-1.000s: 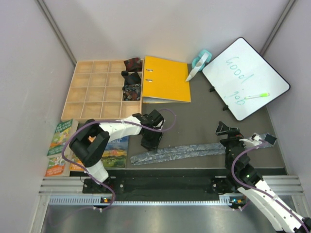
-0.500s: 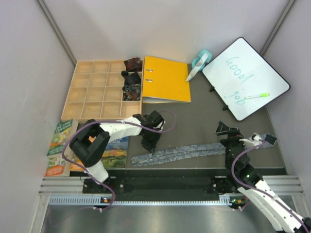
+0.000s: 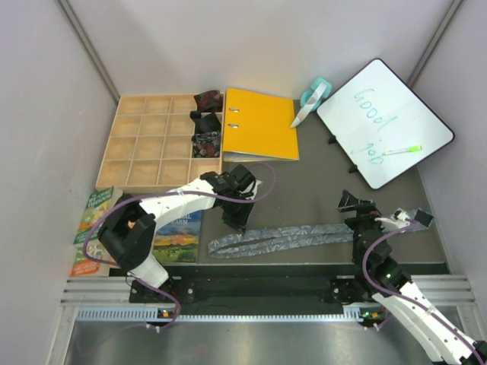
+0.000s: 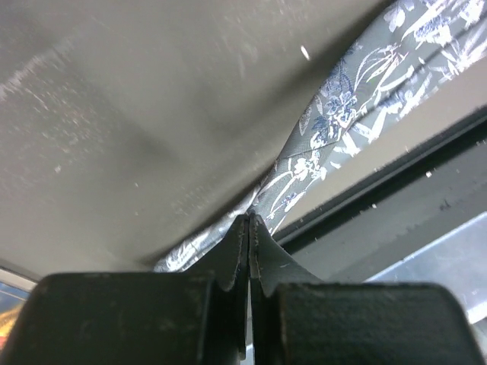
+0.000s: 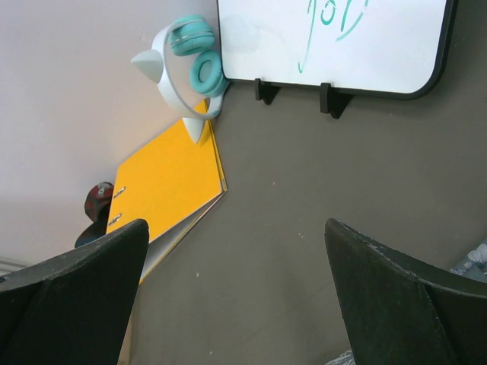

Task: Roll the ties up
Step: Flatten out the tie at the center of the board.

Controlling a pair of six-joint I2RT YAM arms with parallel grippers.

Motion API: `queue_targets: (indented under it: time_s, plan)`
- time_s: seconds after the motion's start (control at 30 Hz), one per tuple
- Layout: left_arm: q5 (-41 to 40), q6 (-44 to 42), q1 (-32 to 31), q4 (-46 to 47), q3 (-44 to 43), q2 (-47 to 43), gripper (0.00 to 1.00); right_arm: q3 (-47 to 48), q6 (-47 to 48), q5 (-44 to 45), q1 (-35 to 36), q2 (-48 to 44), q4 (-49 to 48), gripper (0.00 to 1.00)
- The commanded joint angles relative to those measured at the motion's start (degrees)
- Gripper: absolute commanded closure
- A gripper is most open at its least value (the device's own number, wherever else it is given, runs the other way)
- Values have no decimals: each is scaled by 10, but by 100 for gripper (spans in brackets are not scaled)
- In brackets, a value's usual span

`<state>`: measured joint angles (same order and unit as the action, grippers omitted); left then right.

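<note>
The tie [image 3: 289, 236] lay flat along the near edge of the desk [image 3: 304, 190]. Its long axis ran left to right and slanted a little away toward the right. The left end effector [image 3: 237, 222] stood at the tie's far edge, over its left third. The cloth stretched away from it to the right and also ran on a short way to the left.

In the left wrist view its fingers [image 4: 228, 262] were pressed together with no gap, and the flowered cloth [image 4: 342, 129] lay just past the tips. I could not tell whether a fold was caught between them.

The right end effector [image 3: 354, 207] hung near the tie's right end. Its fingers [image 5: 76, 289] were spread wide and held nothing.

So each arm had one end of the tie nearest to it. A roll would probably have to travel along that left-right axis, starting from one end.

The desk was dark, smooth and matte, so thin cloth would likely slide on it rather than catch. A dark rail ran just beside the tie on the near side, leaving little room there. On the far side there was bare desk up to the binder [image 3: 260, 123]. The whiteboard [image 3: 384, 122] stood well apart at the far right. Three small rolls [image 3: 205, 122] sat in the right-hand column of the tray [image 3: 144, 144].
</note>
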<state>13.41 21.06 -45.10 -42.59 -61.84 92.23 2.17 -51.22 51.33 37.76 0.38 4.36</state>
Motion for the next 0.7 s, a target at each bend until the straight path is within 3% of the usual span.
queue_targets:
  time_s: [0.0, 0.47, 0.67]
  plan:
    - [28, -2, -2, -26, -7, -27, 100, -61, 0, 5, 5, -58, -3, 1]
    - [43, -2, -2, -46, 59, -49, 97, -61, -2, 5, 5, -59, -1, 1]
    - [40, -2, -2, -44, 65, -51, 89, -61, -2, 5, 5, -59, -1, 1]
